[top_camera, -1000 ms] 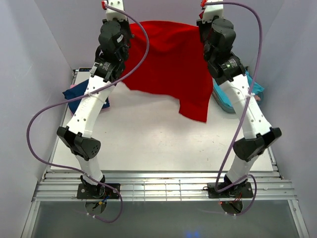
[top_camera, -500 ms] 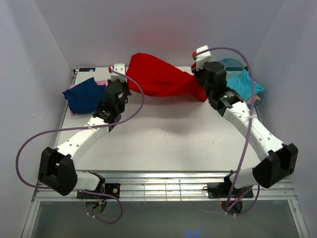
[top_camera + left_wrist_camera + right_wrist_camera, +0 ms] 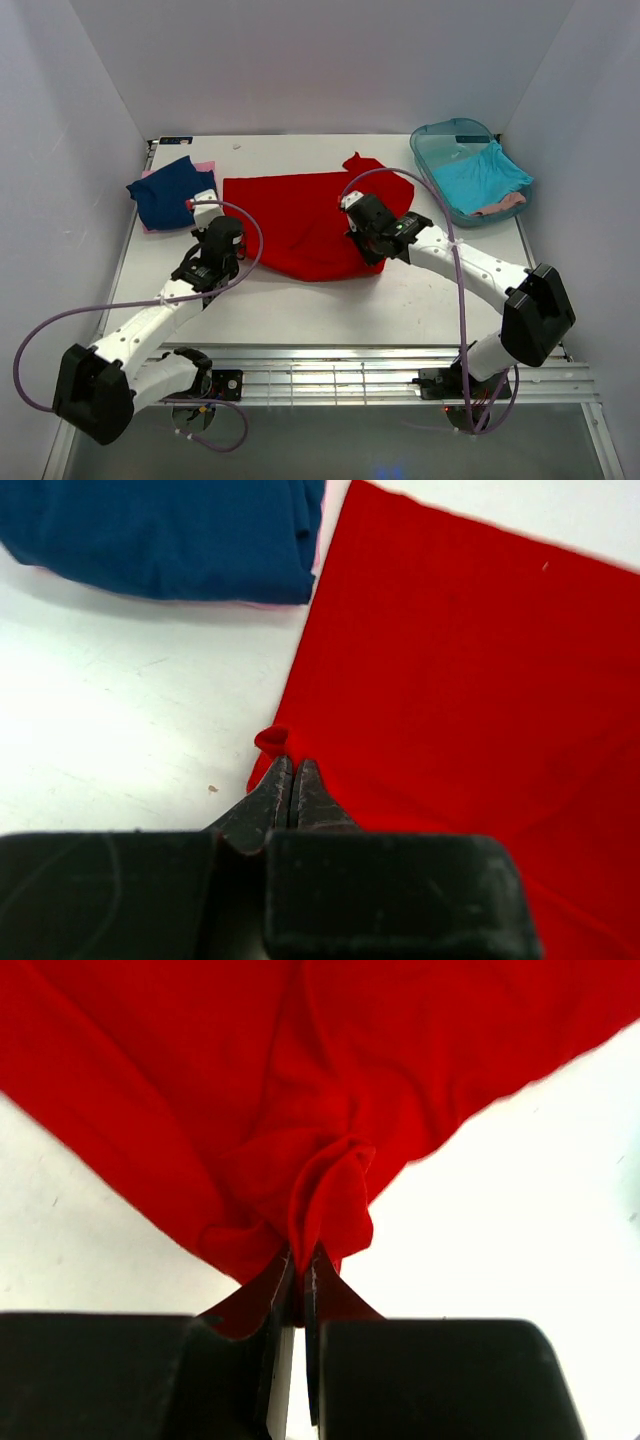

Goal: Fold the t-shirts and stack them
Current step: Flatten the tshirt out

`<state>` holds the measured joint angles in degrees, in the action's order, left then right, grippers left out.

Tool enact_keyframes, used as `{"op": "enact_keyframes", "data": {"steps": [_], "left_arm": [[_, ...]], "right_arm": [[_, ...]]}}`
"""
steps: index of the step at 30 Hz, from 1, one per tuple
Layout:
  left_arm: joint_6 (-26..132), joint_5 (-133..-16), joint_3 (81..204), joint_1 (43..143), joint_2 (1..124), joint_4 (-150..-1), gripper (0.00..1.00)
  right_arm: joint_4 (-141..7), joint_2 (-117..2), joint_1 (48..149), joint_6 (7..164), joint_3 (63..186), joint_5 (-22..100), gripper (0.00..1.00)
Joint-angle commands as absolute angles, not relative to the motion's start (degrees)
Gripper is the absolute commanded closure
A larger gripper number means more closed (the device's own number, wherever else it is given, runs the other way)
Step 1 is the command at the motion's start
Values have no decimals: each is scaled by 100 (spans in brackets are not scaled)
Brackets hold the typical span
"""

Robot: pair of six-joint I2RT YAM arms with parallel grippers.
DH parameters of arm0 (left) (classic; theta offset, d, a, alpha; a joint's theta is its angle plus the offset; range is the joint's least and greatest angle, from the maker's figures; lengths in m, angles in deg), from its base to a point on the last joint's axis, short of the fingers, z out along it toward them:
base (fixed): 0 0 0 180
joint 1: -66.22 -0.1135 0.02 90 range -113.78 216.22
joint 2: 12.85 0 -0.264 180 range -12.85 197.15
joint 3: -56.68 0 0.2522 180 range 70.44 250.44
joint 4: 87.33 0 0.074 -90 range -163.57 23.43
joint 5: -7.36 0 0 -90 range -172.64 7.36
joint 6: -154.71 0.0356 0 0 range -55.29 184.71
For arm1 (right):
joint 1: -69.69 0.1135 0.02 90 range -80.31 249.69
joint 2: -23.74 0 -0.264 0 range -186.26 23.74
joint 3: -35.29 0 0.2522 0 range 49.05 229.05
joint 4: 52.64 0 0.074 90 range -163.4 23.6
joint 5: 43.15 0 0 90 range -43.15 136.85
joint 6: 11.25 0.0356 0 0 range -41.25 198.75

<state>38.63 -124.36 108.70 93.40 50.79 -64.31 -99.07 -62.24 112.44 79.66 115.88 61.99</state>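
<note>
**Pinches on the red shirt (image 3: 300, 225)**

Wrist views show fingers closed: left gripper (image 3: 290, 775) holds its corner, right gripper (image 3: 300, 1260) a bunched edge. The top view shows it spread mid-table (image 3: 300, 300), one navy shirt (image 3: 165, 190) over a pink edge (image 3: 207, 166), and one tub (image 3: 440, 132) holding one turquoise shirt (image 3: 480, 180) and one pink shirt (image 3: 500, 207).

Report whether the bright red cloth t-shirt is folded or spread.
Spread: the bright red cloth t-shirt lies mostly flat on the white table, bunched where the right gripper pinches it.
</note>
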Motion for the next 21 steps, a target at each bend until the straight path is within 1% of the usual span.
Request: {"op": "enact_keyframes", "data": {"steps": [1,4,5,7,8,10,12,15,16,17,18,19,21], "left_arm": [[3299,-12773,10991,9382,4455,-5723,100],[3255,-12633,11043,9408,4401,-5407,100],[3211,-12572,11121,9417,4454,-5145,88],[3106,-12388,11402,9426,4690,-4845,69],[2931,-12343,11508,9435,4752,-4504,55],[2711,-12325,11832,9443,4823,-4098,47],[2359,-12377,12000,9548,4719,-3527,39],[2096,-12422,12133,9672,4288,-3217,37],[2068,-12396,12142,9681,4183,-3226,37],[2059,-12378,12142,9681,4069,-3339,37],[2242,-12352,12116,9681,4059,-3497,37],[2392,-12308,12063,9689,4093,-3951,41],[2682,-11984,11922,9690,4409,-4375,49]], "right_arm": [[-11279,-6257,11820,9033,11866,6599,92],[-11904,-6213,12137,9692,11603,6776,92],[-12140,-6187,12190,9842,11533,6786,92],[-12378,-6064,12339,10281,11366,6786,92],[-12510,-5985,12444,10431,11348,6768,92],[-12906,-5906,12533,10799,11321,6446,92],[-13221,-5809,12734,10976,11295,6163,89],[-13276,-5599,12989,11179,11198,5609,68],[-13233,-5528,13016,11232,11250,5599,52],[-13163,-5406,13025,11311,11286,5625,46],[-13075,-5361,13034,11311,11330,5730,36],[-12891,-5317,13034,11311,11417,6088,30],[-12662,-5255,13025,11294,11444,6529,27]]}}
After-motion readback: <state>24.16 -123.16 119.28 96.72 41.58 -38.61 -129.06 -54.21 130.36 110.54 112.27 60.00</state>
